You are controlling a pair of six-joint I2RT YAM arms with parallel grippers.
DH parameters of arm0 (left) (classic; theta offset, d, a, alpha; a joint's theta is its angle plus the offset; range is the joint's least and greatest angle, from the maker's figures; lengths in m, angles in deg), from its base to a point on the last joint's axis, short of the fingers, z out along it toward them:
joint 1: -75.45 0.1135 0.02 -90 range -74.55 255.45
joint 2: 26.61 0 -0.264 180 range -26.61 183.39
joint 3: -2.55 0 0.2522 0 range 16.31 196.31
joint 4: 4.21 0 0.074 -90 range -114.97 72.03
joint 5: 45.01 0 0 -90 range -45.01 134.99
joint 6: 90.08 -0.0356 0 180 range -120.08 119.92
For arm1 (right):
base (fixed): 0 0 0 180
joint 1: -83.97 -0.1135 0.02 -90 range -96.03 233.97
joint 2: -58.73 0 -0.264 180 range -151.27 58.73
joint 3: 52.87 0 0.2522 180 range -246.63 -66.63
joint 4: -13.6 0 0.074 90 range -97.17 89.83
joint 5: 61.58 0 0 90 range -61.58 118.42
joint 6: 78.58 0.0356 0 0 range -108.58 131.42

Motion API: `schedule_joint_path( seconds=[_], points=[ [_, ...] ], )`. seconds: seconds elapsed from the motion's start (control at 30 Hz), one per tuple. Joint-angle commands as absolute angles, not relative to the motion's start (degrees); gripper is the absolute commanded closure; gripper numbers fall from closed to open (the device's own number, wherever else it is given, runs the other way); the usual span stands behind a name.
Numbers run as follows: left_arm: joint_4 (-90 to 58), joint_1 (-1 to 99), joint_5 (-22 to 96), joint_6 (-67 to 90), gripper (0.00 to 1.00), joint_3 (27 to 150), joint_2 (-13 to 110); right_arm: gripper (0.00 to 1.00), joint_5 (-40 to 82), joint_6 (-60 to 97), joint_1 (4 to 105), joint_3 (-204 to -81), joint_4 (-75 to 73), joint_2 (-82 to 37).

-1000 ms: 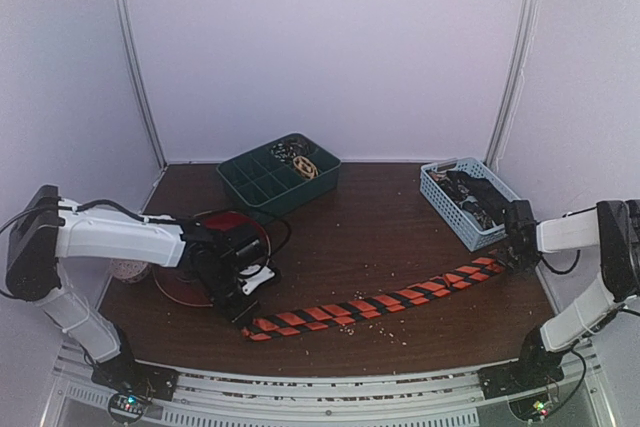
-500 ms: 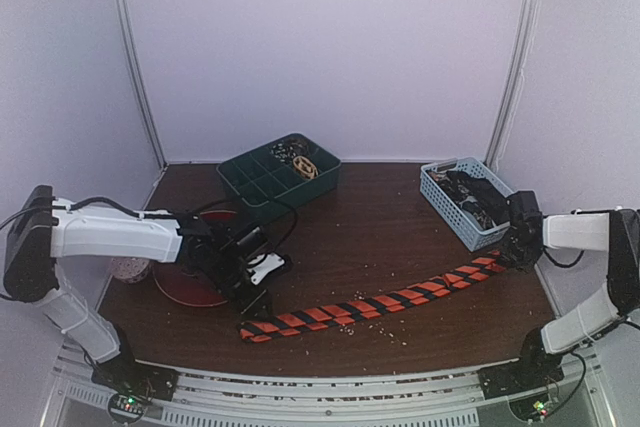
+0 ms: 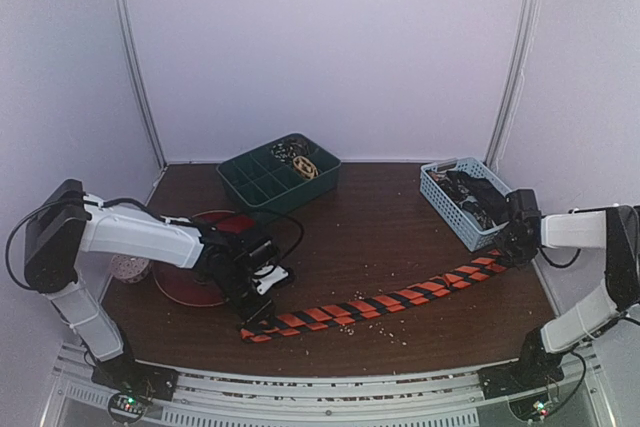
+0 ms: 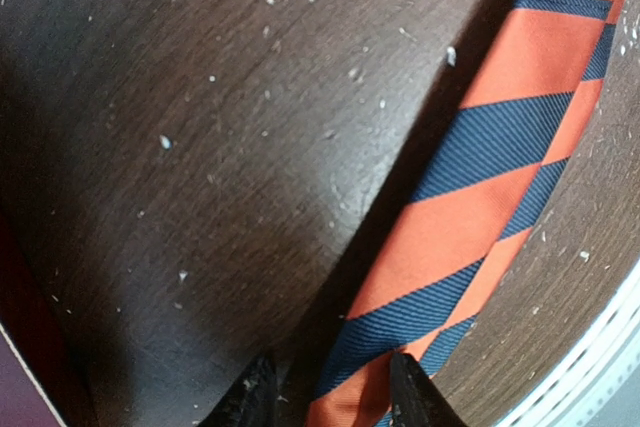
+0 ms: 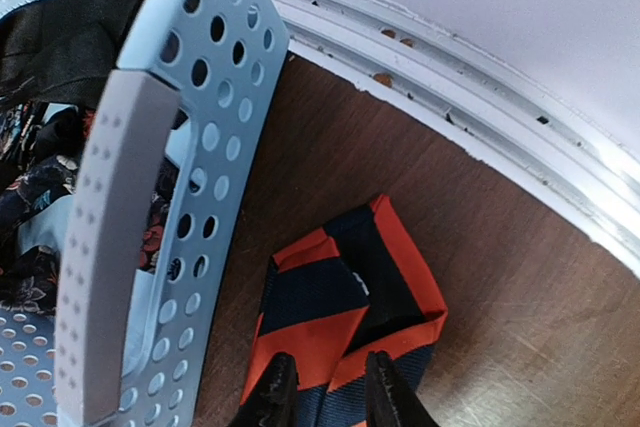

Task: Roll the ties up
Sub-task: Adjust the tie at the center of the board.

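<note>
The striped tie lies stretched across the table from left hand to right hand.

Orange-and-black striped tie, light-blue basket

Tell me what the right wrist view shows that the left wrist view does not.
Only right wrist: a light blue basket holding dark patterned cloth, a white rail, and the folded end of the striped tie beside the basket.
Only left wrist: a long stretch of that tie and pale crumbs on the wood.
Both: the tie lying on the brown table, with an open claw above it, the right claw in one, the left claw in the other.
</note>
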State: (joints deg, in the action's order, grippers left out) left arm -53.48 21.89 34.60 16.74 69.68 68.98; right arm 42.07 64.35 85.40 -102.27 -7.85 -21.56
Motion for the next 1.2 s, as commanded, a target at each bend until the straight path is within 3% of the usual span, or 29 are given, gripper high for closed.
schedule_joint_path(
  seconds=[0.0,0.2,0.4,0.87,1.17],
  points=[
    [-52.16,22.28,34.69,15.92,0.61,68.94,68.00,0.75,40.46,67.25,85.72,-103.05,-5.49,-25.14],
    [-52.16,22.27,34.80,16.44,0.62,68.52,67.50,0.73,41.29,68.06,85.72,-103.52,-5.03,-27.53],
    [-52.31,22.28,34.76,16.94,0.63,68.42,66.52,1.00,43.31,67.62,85.72,-102.39,-3.42,-26.25],
    [-52.54,22.27,35.26,18.79,0.63,69.10,63.75,1.00,44.59,65.14,85.72,-100.70,-6.71,-17.61],
    [-49.88,22.26,33.79,23.05,0.69,66.91,61.59,1.00,47.71,62.83,85.72,-97.70,-7.48,-13.72]
  ],
)
